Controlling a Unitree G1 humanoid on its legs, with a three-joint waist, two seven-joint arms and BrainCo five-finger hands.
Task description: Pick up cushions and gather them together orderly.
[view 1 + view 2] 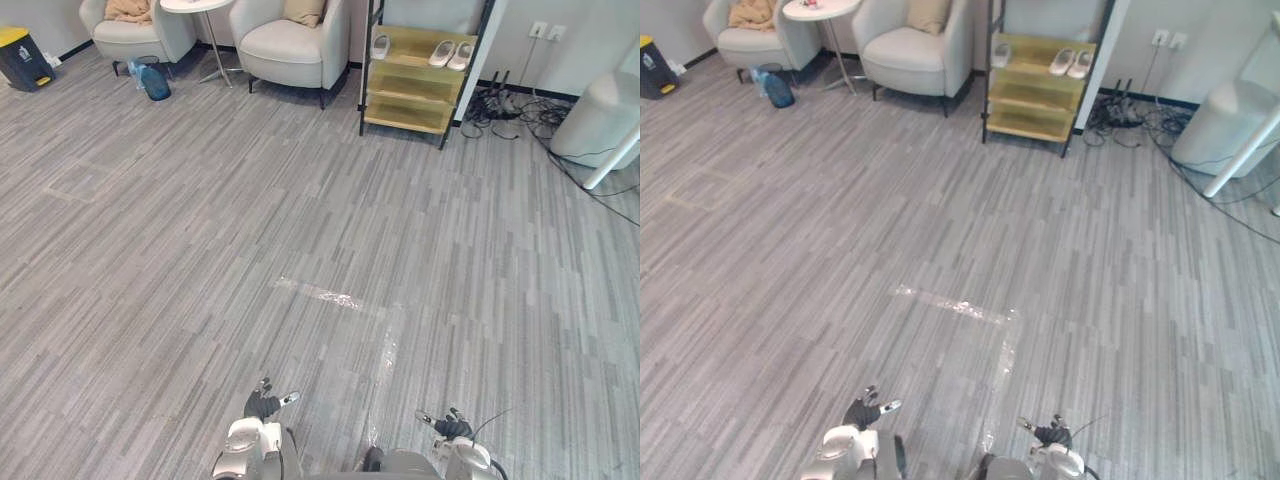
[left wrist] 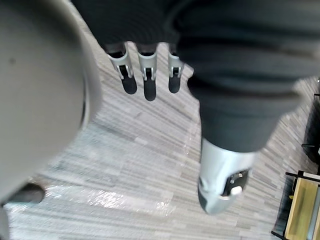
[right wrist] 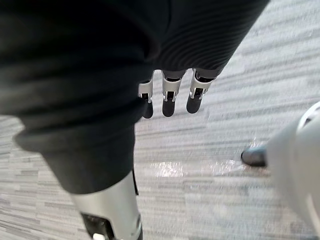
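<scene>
Beige cushions (image 1: 304,10) lie on the armchairs (image 1: 285,50), well apart from the hands. The left hand (image 1: 262,403) and right hand (image 1: 452,428) are empty, fingers straight. Risk, I think: the approach could knock the table (image 1: 200,5) between the armchairs.

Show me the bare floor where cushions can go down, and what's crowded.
Free: the wide grey striped floor from the left robot hand and right robot hand up to the cream armchair and yellow wooden shelf rack. Crowded: that far row, plus the black cable tangle right of the rack.
</scene>
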